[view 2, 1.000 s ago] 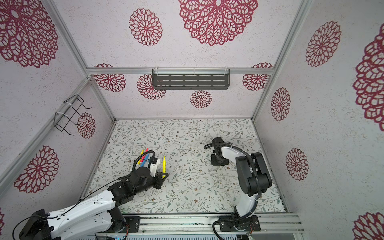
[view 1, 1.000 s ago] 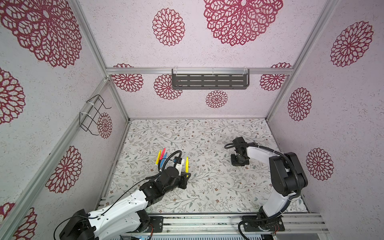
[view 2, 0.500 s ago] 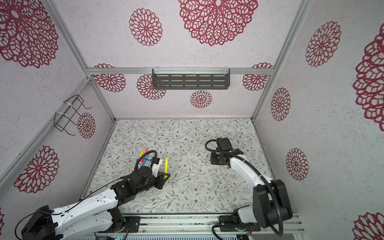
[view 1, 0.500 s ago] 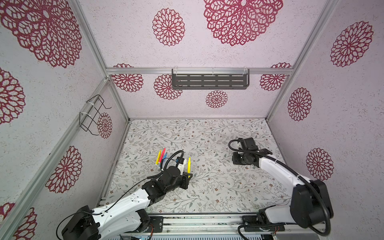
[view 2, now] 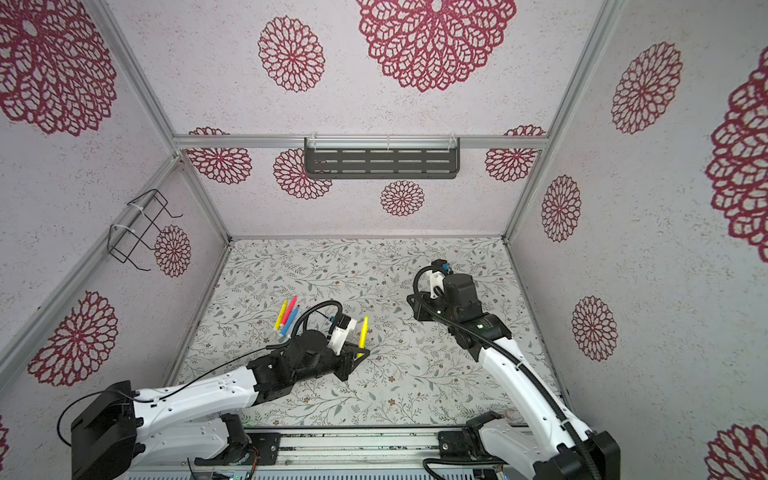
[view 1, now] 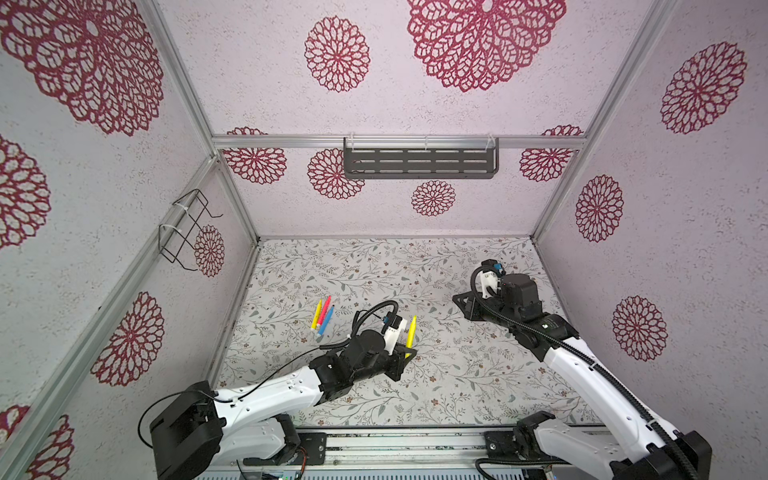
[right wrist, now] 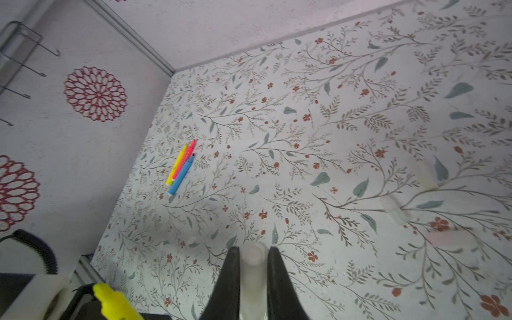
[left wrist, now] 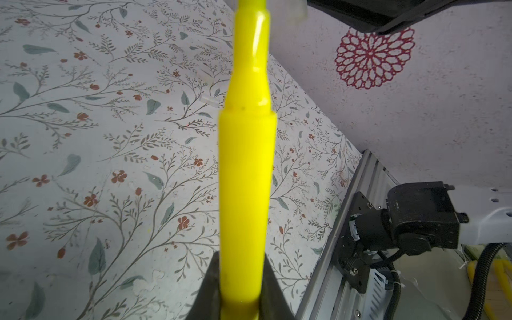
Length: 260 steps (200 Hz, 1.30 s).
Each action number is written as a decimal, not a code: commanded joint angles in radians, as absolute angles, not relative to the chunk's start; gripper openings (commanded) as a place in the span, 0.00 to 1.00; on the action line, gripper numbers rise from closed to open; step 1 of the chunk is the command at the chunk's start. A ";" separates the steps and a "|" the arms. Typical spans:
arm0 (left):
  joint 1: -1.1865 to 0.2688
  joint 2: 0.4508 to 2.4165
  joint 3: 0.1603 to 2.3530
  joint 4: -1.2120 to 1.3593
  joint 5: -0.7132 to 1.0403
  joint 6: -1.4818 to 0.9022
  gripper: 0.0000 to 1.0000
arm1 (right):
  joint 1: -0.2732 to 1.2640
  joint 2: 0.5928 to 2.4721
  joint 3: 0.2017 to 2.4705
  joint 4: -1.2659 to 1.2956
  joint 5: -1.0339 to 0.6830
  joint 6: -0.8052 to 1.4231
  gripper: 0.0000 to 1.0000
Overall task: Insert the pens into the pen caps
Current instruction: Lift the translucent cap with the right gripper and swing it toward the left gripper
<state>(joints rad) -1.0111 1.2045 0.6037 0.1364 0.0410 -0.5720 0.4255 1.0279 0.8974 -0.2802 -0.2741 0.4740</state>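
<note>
The white-shelled left arm (view 1: 270,395) and right arm (view 1: 582,374) are showing matte black joint housings. Ribbed black cable conduit (left wrist: 479,271) is running along them. The right gripper (right wrist: 253,250) is presenting black wedge-shaped fingers (right wrist: 227,282).

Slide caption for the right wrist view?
Right gripper shut on a clear cap; three pens side by side on the table.

2 yel pens (view 1: 411,332); 1 pink pen (right wrist: 185,159); 1 blue pen (right wrist: 181,176); caps (right wrist: 252,277) blurry.
</note>
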 commanded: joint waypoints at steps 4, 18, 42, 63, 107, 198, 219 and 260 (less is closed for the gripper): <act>-1.047 1.236 0.637 0.224 0.064 -0.564 0.00 | 0.470 0.971 0.876 -0.112 -0.323 0.534 0.00; -1.063 1.264 0.659 0.230 0.068 -0.565 0.00 | 0.487 0.960 0.869 -0.063 -0.338 0.552 0.00; -1.087 1.305 0.692 0.237 0.072 -0.562 0.00 | 0.508 0.962 0.876 -0.027 -0.351 0.564 0.00; -1.096 1.326 0.708 0.242 0.073 -0.561 0.00 | 0.523 0.956 0.871 -0.006 -0.349 0.567 0.00; -1.100 1.327 0.721 0.244 0.070 -0.557 0.00 | 0.555 0.935 0.838 0.025 -0.347 0.579 0.00; -1.097 1.326 0.727 0.228 0.051 -0.552 0.00 | 0.582 0.869 0.759 0.082 -0.363 0.617 0.00; -1.097 1.321 0.729 0.220 0.049 -0.555 0.00 | 0.587 0.859 0.750 0.086 -0.366 0.620 0.00; -1.097 1.310 0.727 0.216 0.036 -0.555 0.00 | 0.592 0.836 0.731 0.080 -0.367 0.624 0.00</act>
<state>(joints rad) -1.0904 1.3262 0.7025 0.2077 0.0555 -0.5644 0.5842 0.8692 0.7349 0.0410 -0.3496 0.6064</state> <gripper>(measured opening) 0.172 0.167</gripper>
